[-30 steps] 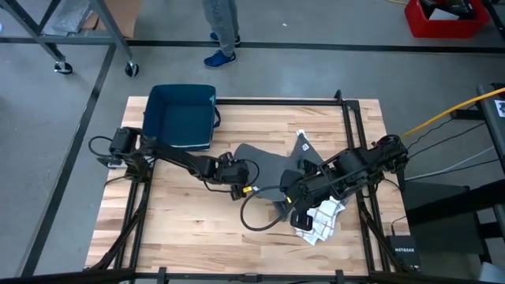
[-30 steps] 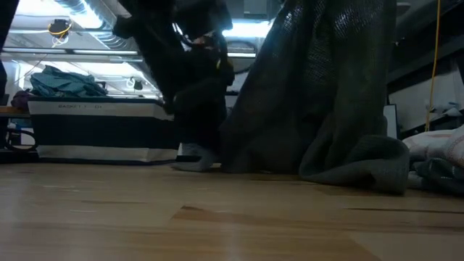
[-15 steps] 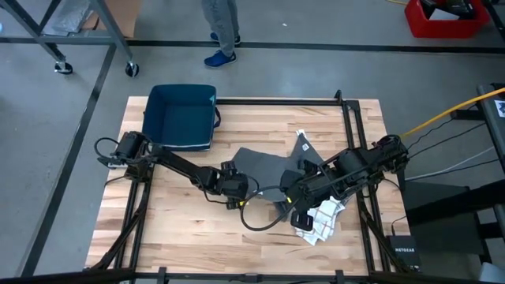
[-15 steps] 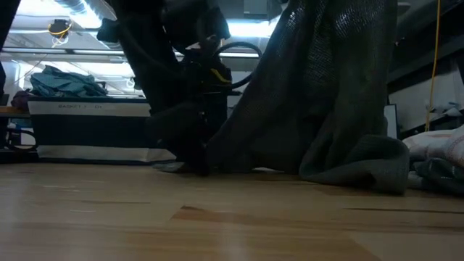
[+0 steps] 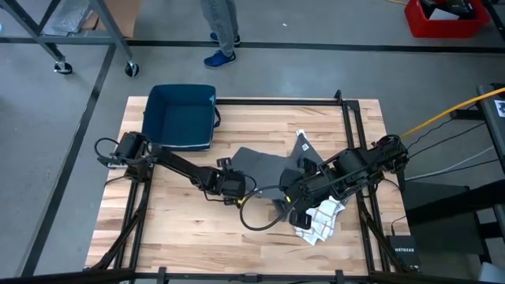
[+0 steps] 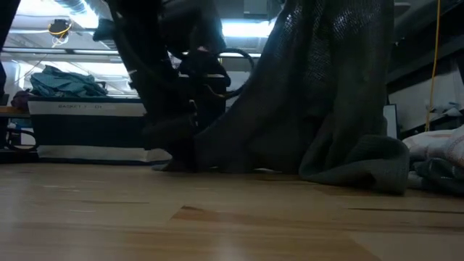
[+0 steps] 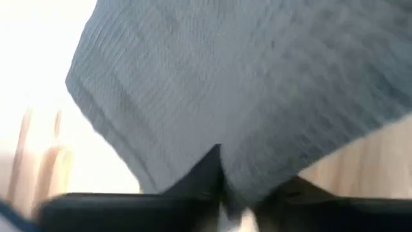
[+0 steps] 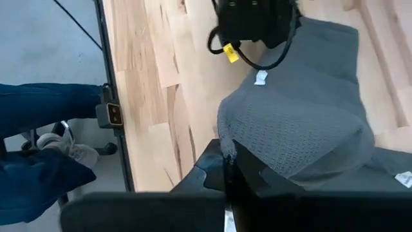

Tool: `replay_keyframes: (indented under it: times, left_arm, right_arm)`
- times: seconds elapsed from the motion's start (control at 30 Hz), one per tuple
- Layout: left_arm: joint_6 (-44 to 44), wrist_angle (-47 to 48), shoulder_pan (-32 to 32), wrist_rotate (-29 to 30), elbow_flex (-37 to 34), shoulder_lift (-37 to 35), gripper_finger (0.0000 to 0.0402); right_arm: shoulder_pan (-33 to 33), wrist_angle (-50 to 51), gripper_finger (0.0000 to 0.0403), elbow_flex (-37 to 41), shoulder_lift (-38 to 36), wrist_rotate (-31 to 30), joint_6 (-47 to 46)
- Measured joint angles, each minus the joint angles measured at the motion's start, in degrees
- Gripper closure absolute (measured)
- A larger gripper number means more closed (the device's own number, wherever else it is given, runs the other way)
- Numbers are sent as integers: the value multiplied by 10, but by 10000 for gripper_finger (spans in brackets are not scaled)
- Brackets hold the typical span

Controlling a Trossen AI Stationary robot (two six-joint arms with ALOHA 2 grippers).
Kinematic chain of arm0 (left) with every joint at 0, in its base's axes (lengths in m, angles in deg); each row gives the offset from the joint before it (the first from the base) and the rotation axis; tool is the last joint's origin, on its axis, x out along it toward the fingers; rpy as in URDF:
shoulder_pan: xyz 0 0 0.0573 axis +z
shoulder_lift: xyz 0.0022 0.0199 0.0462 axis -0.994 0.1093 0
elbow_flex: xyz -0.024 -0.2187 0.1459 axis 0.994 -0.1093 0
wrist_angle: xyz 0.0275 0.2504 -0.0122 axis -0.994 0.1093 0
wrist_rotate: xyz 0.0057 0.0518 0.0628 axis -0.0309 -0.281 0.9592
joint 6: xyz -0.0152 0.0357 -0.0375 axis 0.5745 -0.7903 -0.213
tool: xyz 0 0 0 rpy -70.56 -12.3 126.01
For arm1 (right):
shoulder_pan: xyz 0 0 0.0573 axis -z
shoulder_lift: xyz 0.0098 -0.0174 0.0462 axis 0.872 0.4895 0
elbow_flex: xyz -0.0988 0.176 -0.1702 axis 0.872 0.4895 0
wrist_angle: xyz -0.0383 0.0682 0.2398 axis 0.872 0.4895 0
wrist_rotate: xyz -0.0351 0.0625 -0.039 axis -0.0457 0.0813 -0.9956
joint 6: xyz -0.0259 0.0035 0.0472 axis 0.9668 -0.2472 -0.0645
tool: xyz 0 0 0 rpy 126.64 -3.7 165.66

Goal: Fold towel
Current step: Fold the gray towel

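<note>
Lying rumpled mid-table toward the right edge: grey towel (image 5: 264, 170). Pinching its left corner, fingers closing on the cloth: left gripper (image 5: 239, 187). Gripping the towel's right part, fingers together on the fabric: right gripper (image 5: 293, 197). Sitting at the far left corner: blue bin (image 5: 181, 117).

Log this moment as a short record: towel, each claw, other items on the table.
towel: grey towel, partly lifted off the wooden table, hanging in folds in the low view
left claw: at the towel's left edge, closing on the cloth
right claw: shut on the towel's right side, holding it up
other items: dark blue bin at the far left corner; white patterned cloth under the right arm
</note>
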Motion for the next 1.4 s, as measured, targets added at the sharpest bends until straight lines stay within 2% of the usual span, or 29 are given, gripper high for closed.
replay_keyframes:
  times: [0.03, 0.1, 0.3, 0.53, 0.67, 0.8, 0.9, 1.1, 1.23, 1.4]
  left_arm:
    - [5, 16, -4, 0, 0, -7, 373]
    - [25, 51, -13, -1, 0, -23, 391]
    - [80, 137, -47, -1, 0, -103, 398]
    - [102, 144, -78, 24, 0, -240, 400]
    - [106, 144, -80, 57, 1, -328, 400]
    - [85, 134, -66, 117, 19, -418, 401]
    - [46, 76, -44, 152, 33, -478, 401]
    - [-70, -126, 15, 157, 44, -557, 401]
    - [-145, -268, 46, 148, 44, -570, 401]
    - [-191, -367, 76, 123, 45, -564, 401]
  right_arm:
    - [0, 0, 401, 0, 0, -7, 0]
    - [0, 0, 401, 0, 0, -20, 0]
    - [0, -1, 401, 0, 0, -80, 1]
    - [0, 0, 401, -8, 0, -176, 1]
    - [0, -8, 401, -17, -9, -264, 1]
    - [1, -27, 401, -18, -32, -370, 2]
    - [2, -51, 401, -18, -57, -437, 20]
    - [9, -180, 401, -18, -102, -538, 125]
    - [33, -301, 401, -18, -122, -540, 250]
    - [78, -427, 401, -18, -134, -519, 389]
